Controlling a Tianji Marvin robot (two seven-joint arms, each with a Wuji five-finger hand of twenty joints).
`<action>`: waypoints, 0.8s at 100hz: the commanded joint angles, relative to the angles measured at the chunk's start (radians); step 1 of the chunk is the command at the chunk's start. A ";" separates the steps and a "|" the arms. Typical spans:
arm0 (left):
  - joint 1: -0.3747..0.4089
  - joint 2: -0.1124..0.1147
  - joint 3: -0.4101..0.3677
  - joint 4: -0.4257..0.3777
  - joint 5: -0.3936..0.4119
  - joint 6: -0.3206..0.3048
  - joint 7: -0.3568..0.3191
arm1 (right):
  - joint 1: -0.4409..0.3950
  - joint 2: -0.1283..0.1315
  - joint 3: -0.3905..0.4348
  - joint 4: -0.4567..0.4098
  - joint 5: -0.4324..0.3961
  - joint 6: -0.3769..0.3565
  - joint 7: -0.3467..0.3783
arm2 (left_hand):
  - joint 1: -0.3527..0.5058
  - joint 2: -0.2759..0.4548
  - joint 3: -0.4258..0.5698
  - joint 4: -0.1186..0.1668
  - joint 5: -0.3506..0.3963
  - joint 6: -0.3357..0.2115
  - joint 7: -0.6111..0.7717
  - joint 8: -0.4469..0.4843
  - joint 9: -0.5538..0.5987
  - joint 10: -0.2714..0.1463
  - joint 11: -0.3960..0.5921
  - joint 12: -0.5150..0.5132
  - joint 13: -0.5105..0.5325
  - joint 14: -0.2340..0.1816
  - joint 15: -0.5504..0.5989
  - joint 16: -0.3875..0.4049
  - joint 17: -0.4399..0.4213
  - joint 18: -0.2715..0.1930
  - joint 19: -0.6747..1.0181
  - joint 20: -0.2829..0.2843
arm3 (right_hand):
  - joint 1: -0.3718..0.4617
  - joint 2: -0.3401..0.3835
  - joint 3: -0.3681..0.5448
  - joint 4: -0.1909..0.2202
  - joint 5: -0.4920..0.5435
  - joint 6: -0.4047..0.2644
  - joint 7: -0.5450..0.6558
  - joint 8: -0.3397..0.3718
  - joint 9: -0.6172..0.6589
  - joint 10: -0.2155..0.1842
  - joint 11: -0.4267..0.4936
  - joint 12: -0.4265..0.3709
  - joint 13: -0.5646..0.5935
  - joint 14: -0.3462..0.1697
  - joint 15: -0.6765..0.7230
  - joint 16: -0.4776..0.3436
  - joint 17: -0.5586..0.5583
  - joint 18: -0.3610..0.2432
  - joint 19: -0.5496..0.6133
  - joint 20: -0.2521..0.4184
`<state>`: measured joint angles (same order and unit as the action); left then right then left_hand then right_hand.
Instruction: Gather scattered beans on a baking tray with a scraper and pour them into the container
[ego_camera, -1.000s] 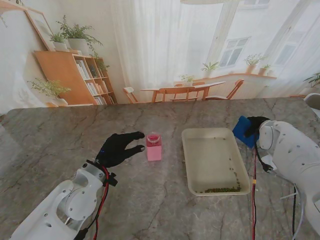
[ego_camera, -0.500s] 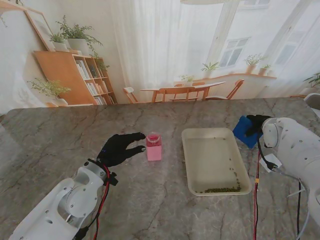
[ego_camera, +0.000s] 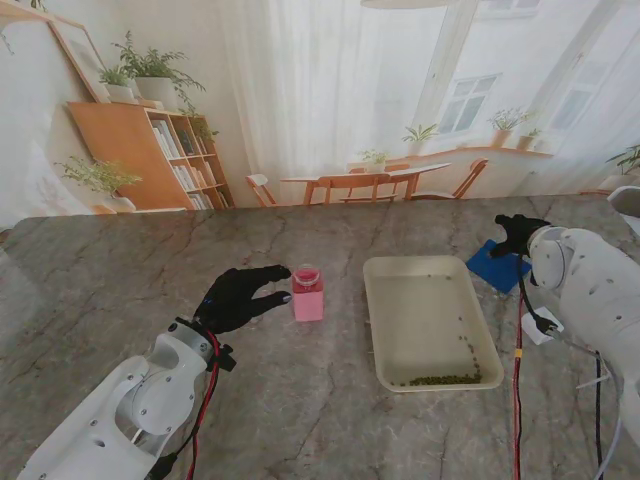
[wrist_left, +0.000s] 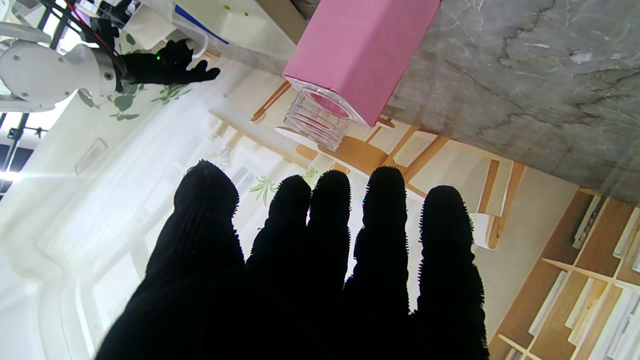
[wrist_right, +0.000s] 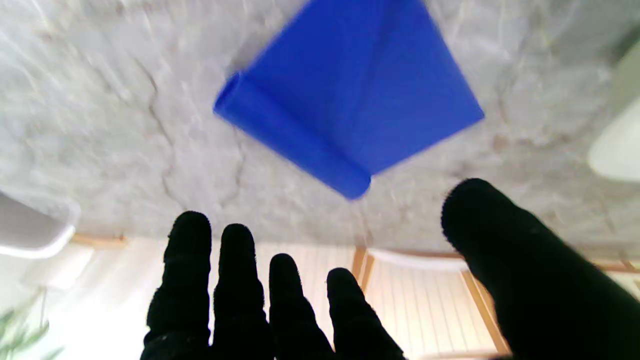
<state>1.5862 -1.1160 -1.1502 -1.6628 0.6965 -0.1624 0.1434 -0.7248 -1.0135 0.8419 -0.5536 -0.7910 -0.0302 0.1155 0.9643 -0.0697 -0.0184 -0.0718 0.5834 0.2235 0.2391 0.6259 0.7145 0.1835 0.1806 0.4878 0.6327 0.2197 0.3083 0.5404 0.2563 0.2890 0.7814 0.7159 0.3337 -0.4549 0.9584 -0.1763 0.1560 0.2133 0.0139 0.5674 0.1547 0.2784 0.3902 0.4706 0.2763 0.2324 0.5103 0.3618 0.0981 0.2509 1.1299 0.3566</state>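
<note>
A cream baking tray (ego_camera: 385, 330) lies right of centre, with green beans (ego_camera: 441, 379) heaped along its near edge and a few up its right side. The pink container (ego_camera: 307, 293) (wrist_left: 360, 55) stands upright to the tray's left. My left hand (ego_camera: 238, 296) (wrist_left: 300, 265) rests open just left of the container, fingers spread, apart from it. The blue scraper (ego_camera: 492, 267) (wrist_right: 350, 105) lies flat on the table beyond the tray's far right corner. My right hand (ego_camera: 516, 233) (wrist_right: 320, 290) hovers open above the scraper, holding nothing.
A red cable (ego_camera: 516, 380) and a black cable (ego_camera: 598, 420) hang along my right arm beside the tray's right rim. A white connector (ego_camera: 537, 324) lies on the table there. The marble table (ego_camera: 300, 400) stretches wide to the left.
My right hand has lifted off the scraper and drawn up and to the right; the scraper now lies flat and uncovered. The left hand has not moved.
</note>
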 joint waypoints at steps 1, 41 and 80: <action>0.003 0.001 0.002 -0.005 -0.014 0.006 -0.020 | -0.024 0.015 0.019 -0.062 -0.026 -0.021 0.006 | 0.020 0.054 -0.019 0.029 0.025 -0.017 -0.004 0.008 -0.021 -0.019 -0.015 -0.005 0.016 0.000 0.010 0.008 -0.011 0.017 0.015 0.010 | 0.009 0.016 -0.016 0.047 -0.050 -0.016 0.068 0.164 0.011 -0.013 0.072 0.013 0.033 -0.009 0.042 0.020 0.020 0.022 0.034 0.021; 0.002 0.005 -0.011 -0.007 0.009 -0.001 -0.022 | -0.336 0.014 0.394 -0.543 -0.244 -0.069 0.065 | 0.019 0.054 -0.020 0.029 0.024 -0.018 -0.003 0.008 -0.022 -0.019 -0.015 -0.005 0.015 0.000 0.011 0.009 -0.013 0.016 0.014 0.010 | 0.018 -0.009 0.011 0.041 0.064 -0.078 0.379 0.332 0.189 -0.073 0.208 0.058 0.198 -0.067 0.171 0.062 0.121 0.020 0.076 0.051; 0.075 0.002 -0.079 -0.054 0.036 -0.024 0.025 | -0.607 -0.005 0.539 -0.881 -0.279 0.004 0.121 | 0.019 0.054 -0.020 0.029 0.024 -0.017 -0.004 0.008 -0.022 -0.018 -0.015 -0.005 0.014 0.001 0.010 0.008 -0.012 0.017 0.013 0.009 | -0.057 0.067 -0.126 0.051 0.150 -0.075 0.449 0.225 0.305 -0.090 0.183 0.090 0.288 -0.091 0.239 0.125 0.187 0.018 0.091 0.060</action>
<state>1.6412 -1.1128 -1.2239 -1.7018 0.7318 -0.1817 0.1514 -1.2989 -1.0136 1.3795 -1.4259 -1.0657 -0.0311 0.2145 0.9643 -0.0697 -0.0185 -0.0718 0.5836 0.2235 0.2391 0.6259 0.7145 0.1835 0.1805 0.4878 0.6327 0.2198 0.3083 0.5404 0.2562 0.2891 0.7814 0.7158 0.3020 -0.4219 0.8654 -0.1759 0.2937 0.1334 0.4764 0.8186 0.4528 0.1877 0.5968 0.5431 0.5449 0.1543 0.7283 0.4674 0.2811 0.2516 1.1957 0.3945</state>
